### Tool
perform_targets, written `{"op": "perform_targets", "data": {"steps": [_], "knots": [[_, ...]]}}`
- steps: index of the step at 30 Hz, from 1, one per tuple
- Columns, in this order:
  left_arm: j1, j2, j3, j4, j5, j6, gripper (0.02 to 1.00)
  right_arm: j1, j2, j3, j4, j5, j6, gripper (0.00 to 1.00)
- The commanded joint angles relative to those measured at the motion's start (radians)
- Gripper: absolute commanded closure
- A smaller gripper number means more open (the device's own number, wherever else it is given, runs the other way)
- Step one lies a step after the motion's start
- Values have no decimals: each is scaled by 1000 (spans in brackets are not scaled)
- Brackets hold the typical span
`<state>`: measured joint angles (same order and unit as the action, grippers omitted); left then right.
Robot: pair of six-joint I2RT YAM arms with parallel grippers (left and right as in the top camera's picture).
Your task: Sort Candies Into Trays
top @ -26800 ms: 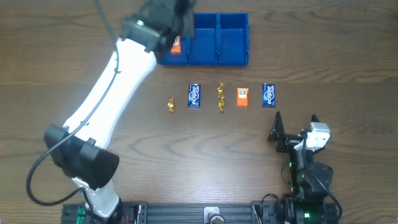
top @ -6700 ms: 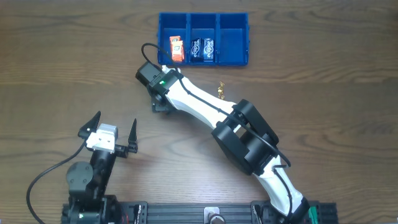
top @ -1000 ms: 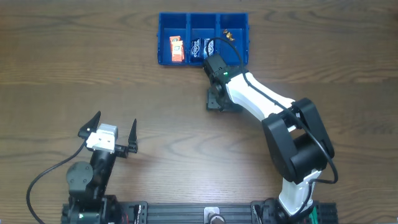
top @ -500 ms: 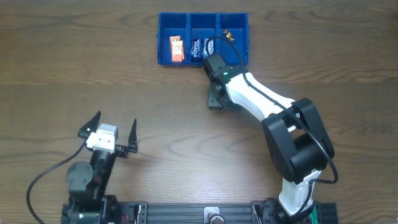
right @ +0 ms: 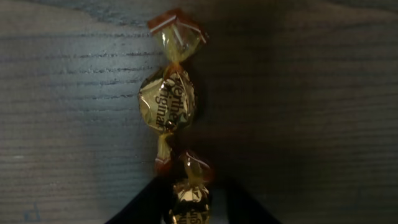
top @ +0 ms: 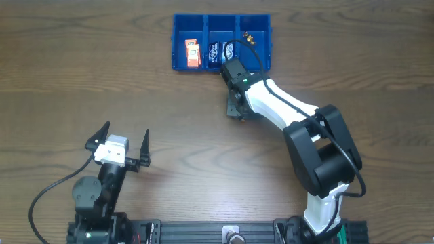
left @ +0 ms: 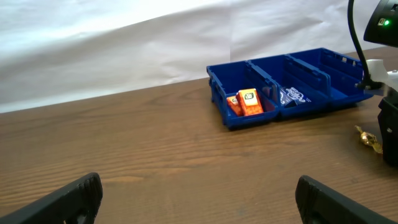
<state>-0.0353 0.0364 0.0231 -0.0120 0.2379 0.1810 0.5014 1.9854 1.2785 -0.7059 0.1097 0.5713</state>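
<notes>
Right wrist view: I'm holding my R hand down at the table. One gold candy is sitting right btw my fingertips. The fingers are drawn in against its sides, so I'm judging I'm pinching it, tho the contact itself is sitting in shadow.

A second gold candy is lying just ahead of the hand. Its near twist is touching or almost touching the wrapper of the one I'm pinching, and I'm treating that as the main snag risk.

- I'm aiming to squeeze the round body, not a wrapper tail, b/c a tail would likely slip out.
- I'm planning a straight-up lift w/ no sideways drag, so the neighbour isn't getting pulled along or flicked away.
- If it's rising w/ mine, I'm setting down & re-gripping.

The blue tray is standing just beyond the hand. Its end compartment nearest my side is holding a gold sweet already, so I'm taking that as the drop spot. The orange packs & the blue packs are lying in the other two.

I'm planning to release low inside the walls so it isn't bouncing out.

My L hand is sitting well apart from the R one, fingers spread wide, w/ nothing in it.
</notes>
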Motion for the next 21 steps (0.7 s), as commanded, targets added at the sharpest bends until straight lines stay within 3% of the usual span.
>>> {"op": "perform_targets", "data": {"steps": [1, 5, 17, 21], "knots": [[3, -6, -18, -41, 21, 6, 20, -3, 13, -5, 5, 21, 2, 759], [3, -6, -18, -41, 21, 6, 20, -3, 13, -5, 13, 20, 2, 807], [3, -6, -18, -41, 21, 6, 20, 4, -107, -5, -24, 0, 9, 827], [3, -6, -18, -41, 21, 6, 20, 4, -245, -2, -59, 65, 3, 822]]}}
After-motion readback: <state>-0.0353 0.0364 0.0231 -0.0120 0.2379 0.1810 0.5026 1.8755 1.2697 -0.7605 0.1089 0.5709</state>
